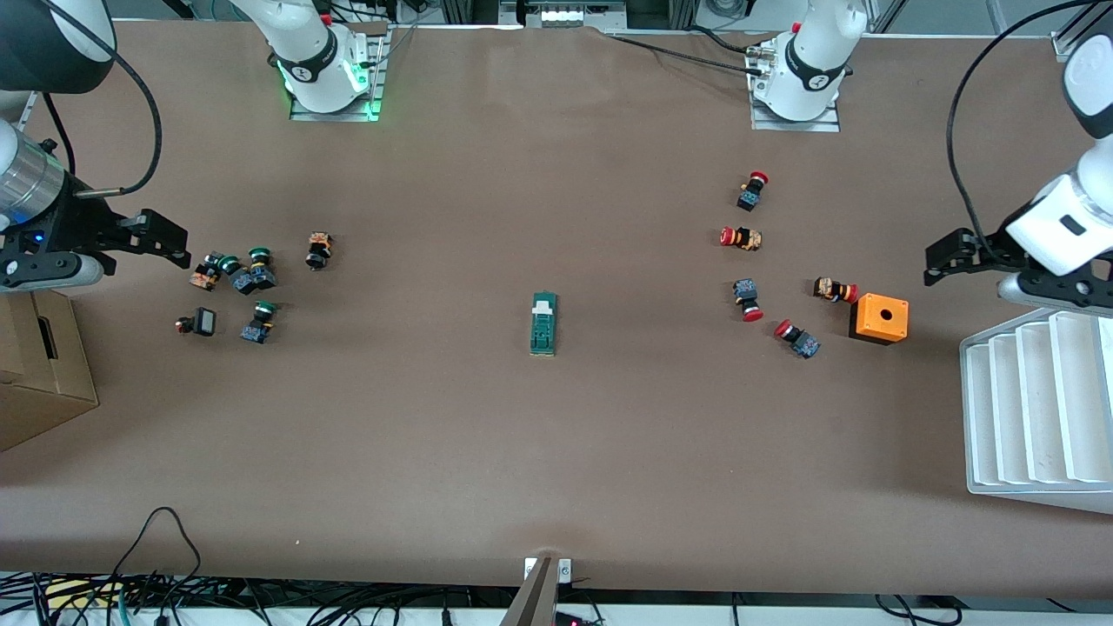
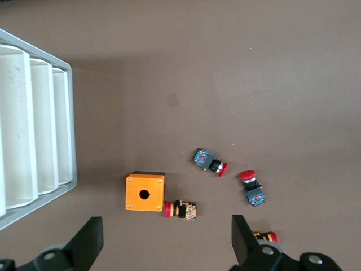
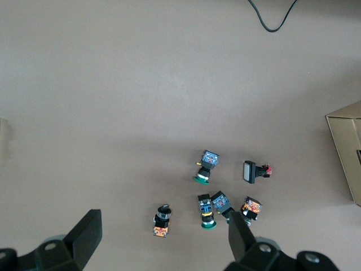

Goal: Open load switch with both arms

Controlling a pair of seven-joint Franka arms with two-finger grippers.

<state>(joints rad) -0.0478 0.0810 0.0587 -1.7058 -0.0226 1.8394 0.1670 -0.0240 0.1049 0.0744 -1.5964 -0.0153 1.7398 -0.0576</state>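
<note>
Load switch (image 1: 543, 323) lying alone mid-bench, likely kept clear of button clutter for access from both ends; left claw (image 1: 948, 258) over orange box (image 1: 879, 318) end, right claw (image 1: 165, 238) over green buttons (image 1: 254, 270), both open, empty, the left moving, the right still.

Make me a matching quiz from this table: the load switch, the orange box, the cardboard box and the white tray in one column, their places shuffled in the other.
Things:
1. load switch
2. orange box
3. cardboard box
4. white tray

Places:
A. at the table's edge, at the right arm's end
B. at the table's edge, at the left arm's end
C. lying alone in the middle of the table
D. beside the red-capped buttons

Pairs: 1-C, 2-D, 3-A, 4-B
</note>
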